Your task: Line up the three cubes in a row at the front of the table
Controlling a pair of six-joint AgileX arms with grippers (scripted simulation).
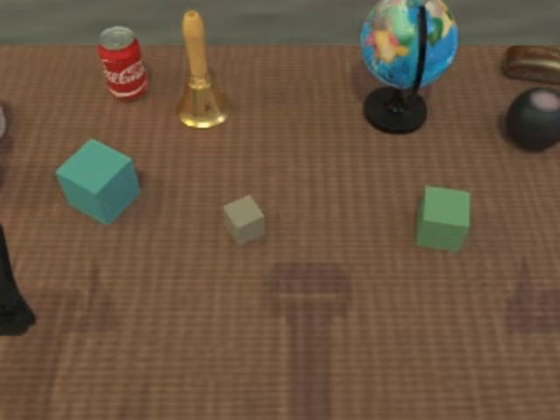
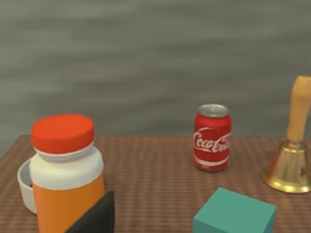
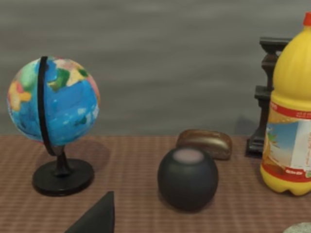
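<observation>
Three cubes stand apart across the middle of the brown table (image 1: pixel 289 359). The large teal cube (image 1: pixel 98 180) is at the left, the small beige-grey cube (image 1: pixel 243 219) near the centre, and the medium green cube (image 1: pixel 443 218) at the right. My left arm (image 1: pixel 10 302) sits at the table's left edge, in front of the teal cube and apart from it. The left wrist view shows the teal cube (image 2: pixel 234 213) close by and a dark part of the left gripper (image 2: pixel 95 218). My right arm is outside the top view; a dark part of the right gripper (image 3: pixel 97 216) shows in its wrist view.
Along the back stand a red cola can (image 1: pixel 122 62), a brass bell (image 1: pixel 201 83), a globe (image 1: pixel 407 48), a dark grey ball (image 1: pixel 534 118) and a brown loaf-like object (image 1: pixel 532 63). An orange bottle (image 2: pixel 65 170) stands at far left, a yellow juice bottle (image 3: pixel 290 111) at far right.
</observation>
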